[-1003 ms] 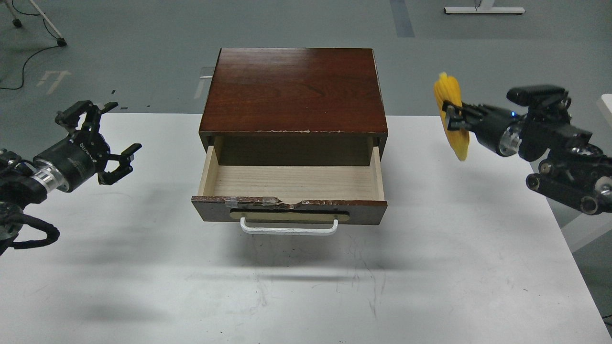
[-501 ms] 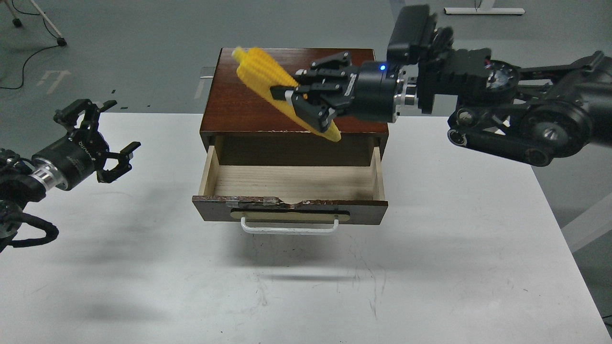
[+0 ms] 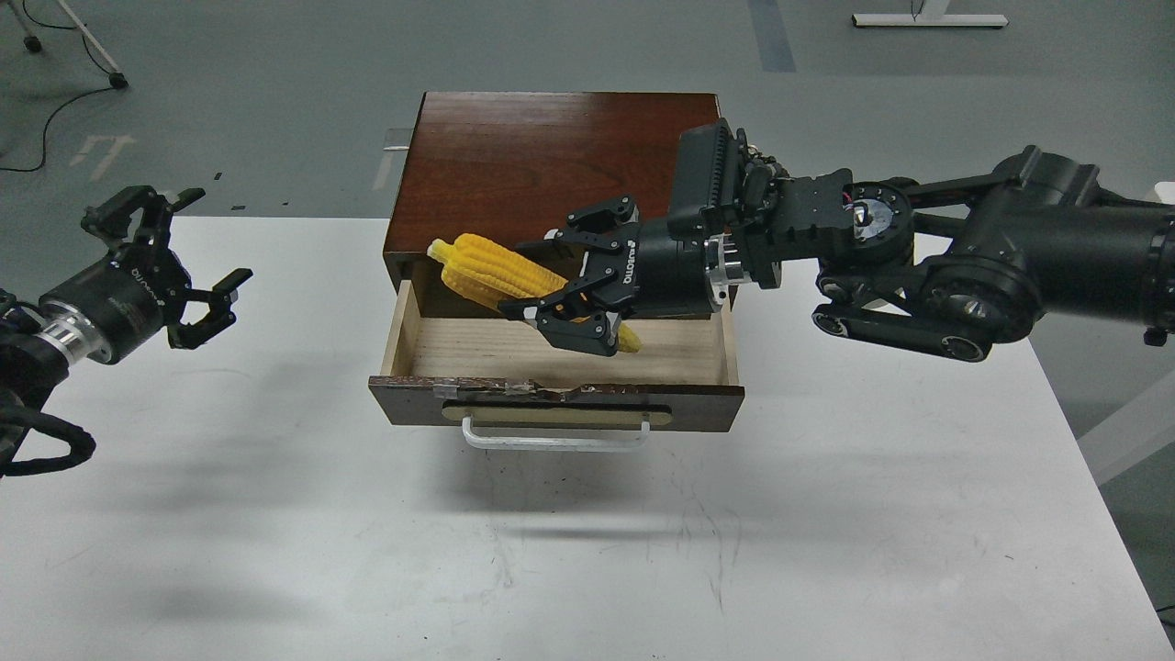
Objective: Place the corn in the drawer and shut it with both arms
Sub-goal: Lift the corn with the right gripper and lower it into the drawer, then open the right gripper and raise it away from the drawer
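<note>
Over the open drawer [image 3: 418, 335], the right pincer [image 3: 542, 294] clamps the corn [image 3: 486, 275]; the left pincer [image 3: 188, 252] gapes wide, empty.

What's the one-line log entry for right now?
right gripper: shut on corn over drawer | drawer: open | left gripper: open, idle | table

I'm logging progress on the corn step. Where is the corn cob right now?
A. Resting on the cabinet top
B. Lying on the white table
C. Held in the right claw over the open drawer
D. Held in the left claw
C: the right claw grips the corn cob above the open drawer.
</note>
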